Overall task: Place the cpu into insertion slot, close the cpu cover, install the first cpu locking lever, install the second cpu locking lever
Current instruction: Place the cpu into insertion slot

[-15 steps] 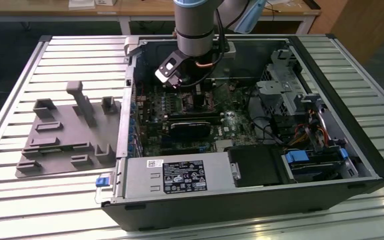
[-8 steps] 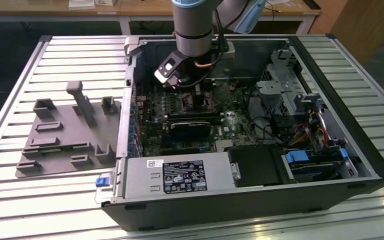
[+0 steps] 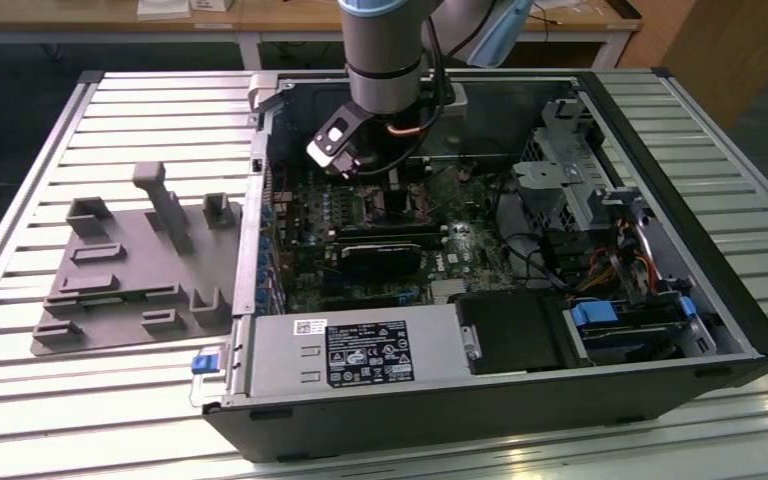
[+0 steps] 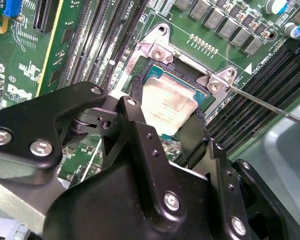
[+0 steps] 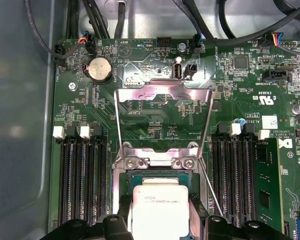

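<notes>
From my station I watched the arm reach down into the open computer case (image 3: 491,410), which lay on its side on the slatted metal table (image 3: 77,410). In the exterior view a grey fixture plate (image 3: 117,285) with moulded holders sat on the table to the exterior view's left of the case, well apart from the arm. The power supply (image 3: 351,355) took up the near corner of the case.

In the second wrist view the gripper (image 4: 167,102) was narrowed onto the cpu (image 4: 167,112). Its two black fingers (image 4: 137,125) pressed against opposite edges of the chip, which had its silver face up. The chip sat directly over the insertion slot (image 5: 157,162), its green edge close to the slot's screwed metal rim. I could not tell whether it was already seated or held just above the contacts.

In the first wrist view the cpu cover (image 5: 162,92) stood swung open, hinged at the slot's screwed rim. The green motherboard (image 5: 155,65) showed through its square window. A thin wire locking lever (image 4: 270,106) ran out from one corner of the slot, unlatched and raised off the board. Black memory slots (image 5: 82,180) flanked the slot on both sides. A coin cell battery (image 5: 99,68) sat on the board beyond the open cover, near the cables at the case wall.
</notes>
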You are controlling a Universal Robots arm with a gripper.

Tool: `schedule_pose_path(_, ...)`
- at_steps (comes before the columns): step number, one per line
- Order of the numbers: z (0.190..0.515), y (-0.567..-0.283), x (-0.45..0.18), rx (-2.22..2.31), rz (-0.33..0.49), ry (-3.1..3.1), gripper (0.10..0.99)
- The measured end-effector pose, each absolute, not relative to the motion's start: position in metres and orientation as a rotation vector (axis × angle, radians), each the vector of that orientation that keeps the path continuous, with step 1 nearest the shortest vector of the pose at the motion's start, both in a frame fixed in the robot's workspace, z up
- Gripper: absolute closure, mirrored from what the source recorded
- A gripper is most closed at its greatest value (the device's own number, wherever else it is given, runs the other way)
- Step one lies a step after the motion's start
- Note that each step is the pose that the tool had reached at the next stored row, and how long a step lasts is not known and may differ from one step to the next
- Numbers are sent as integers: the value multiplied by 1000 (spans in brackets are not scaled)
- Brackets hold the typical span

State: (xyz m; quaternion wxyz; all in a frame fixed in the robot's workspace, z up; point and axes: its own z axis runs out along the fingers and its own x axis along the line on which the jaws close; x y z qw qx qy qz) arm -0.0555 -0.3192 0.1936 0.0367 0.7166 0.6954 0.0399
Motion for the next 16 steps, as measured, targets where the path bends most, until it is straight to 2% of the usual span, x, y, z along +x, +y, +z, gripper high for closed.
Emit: schedule_pose_path(16,193,-319,-55,2200,123,2135,553)
